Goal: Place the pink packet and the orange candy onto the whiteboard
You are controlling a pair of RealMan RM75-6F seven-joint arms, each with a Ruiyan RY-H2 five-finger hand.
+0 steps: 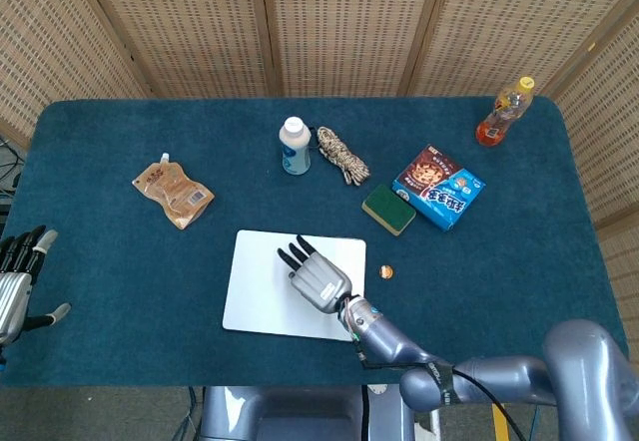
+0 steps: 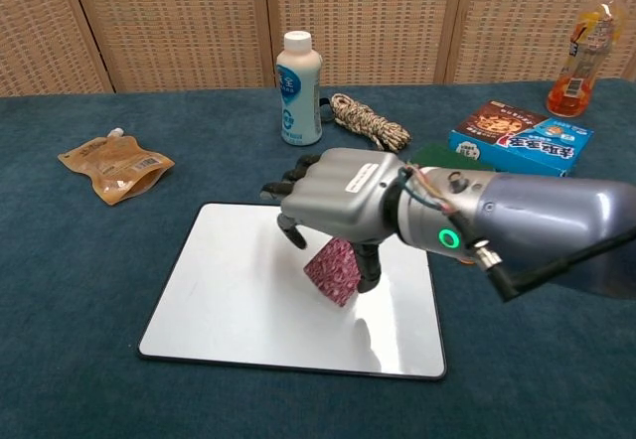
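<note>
My right hand (image 2: 338, 206) hangs over the middle of the whiteboard (image 2: 229, 300) and pinches the pink packet (image 2: 333, 270) beneath its palm, the packet's lower corner close to the board. In the head view the same right hand (image 1: 318, 279) covers the packet over the whiteboard (image 1: 260, 291). The orange candy (image 1: 384, 272) lies on the blue cloth just right of the board; the chest view hides it behind my forearm. My left hand (image 1: 18, 281) hovers over the table's left edge, fingers apart, holding nothing.
A brown pouch (image 1: 173, 193) lies at the left. Behind the board stand a white bottle (image 1: 294, 147) and a coiled rope (image 1: 342, 156). A green sponge (image 1: 388, 209), a blue box (image 1: 438, 187) and an orange drink bottle (image 1: 502, 114) sit at the right.
</note>
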